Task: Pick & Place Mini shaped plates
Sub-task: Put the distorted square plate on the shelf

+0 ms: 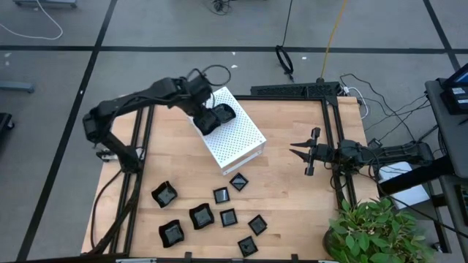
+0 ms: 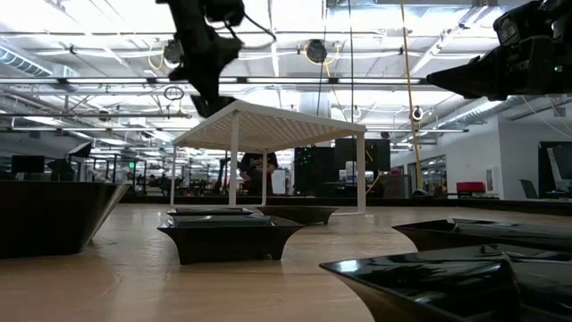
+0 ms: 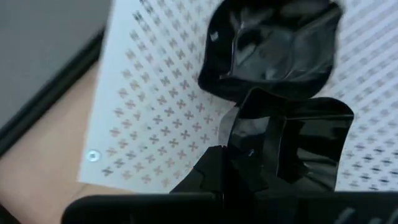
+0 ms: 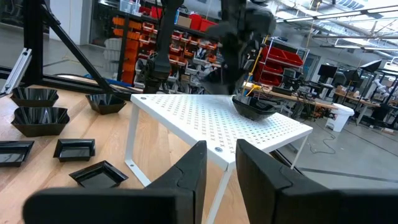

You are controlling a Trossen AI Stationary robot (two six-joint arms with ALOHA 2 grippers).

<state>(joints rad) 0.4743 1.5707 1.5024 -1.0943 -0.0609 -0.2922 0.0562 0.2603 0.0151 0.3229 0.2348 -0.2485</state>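
Mini shaped plates [image 1: 213,216] are lying scattered across the near half of the wooden table [image 1: 285,193], eight of them in a loose cluster below the white perforated box [image 1: 232,131], which is standing on thin legs near the table's middle. Two more black plates are at the box's top: a rounded one [image 3: 272,46] sitting on it and a squarer one [image 3: 292,140] held just above. The left gripper [image 1: 208,117] is hovering right over this pair, its fingers reaching down to the squarer plate; the jaws are clamped on it, though the dark fingers are merging with the dark dish. The right gripper [image 1: 301,151] is waiting over the table's right side, well apart from the box, with its jaws standing a little apart and holding nothing. Bare wood is lying open between the box and the right gripper. A potted plant [image 1: 376,234] is crowding the table's near right corner.
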